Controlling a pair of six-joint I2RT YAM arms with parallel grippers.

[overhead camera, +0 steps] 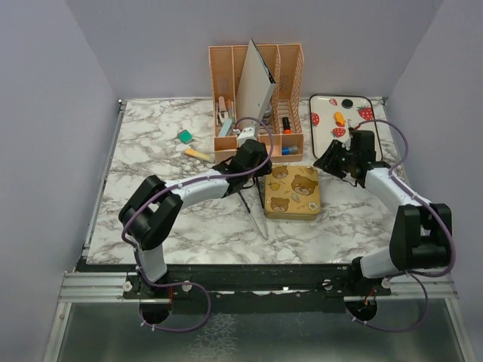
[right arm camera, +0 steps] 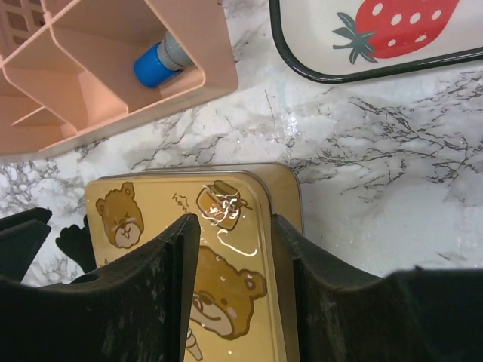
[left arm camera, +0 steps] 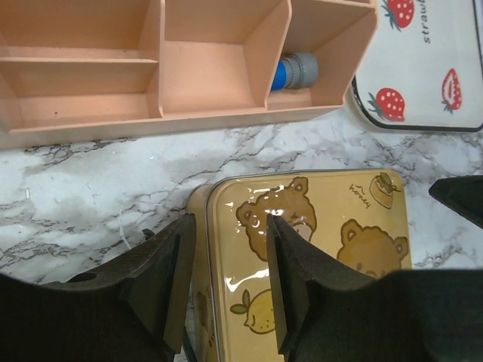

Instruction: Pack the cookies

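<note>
A yellow tin (overhead camera: 292, 191) with bear prints lies closed at the table's middle. At least one orange cookie (overhead camera: 339, 118) lies on the white strawberry tray (overhead camera: 323, 143) at the back right; my right arm hides part of the tray. My left gripper (overhead camera: 253, 162) is open over the tin's left edge (left arm camera: 198, 249), with that edge between its fingers. My right gripper (overhead camera: 336, 162) is open over the tin's right side (right arm camera: 283, 219). No cookie shows in either wrist view. The tray's rim shows in the left wrist view (left arm camera: 407, 127) and in the right wrist view (right arm camera: 317, 74).
A pink desk organiser (overhead camera: 256, 98) stands behind the tin, holding a white board and a blue-capped tube (left arm camera: 294, 72), also in the right wrist view (right arm camera: 158, 64). A green block (overhead camera: 185, 136) and a yellow-orange stick (overhead camera: 198, 154) lie back left. A pair of thin grey tongs (overhead camera: 260, 222) lies left of the tin.
</note>
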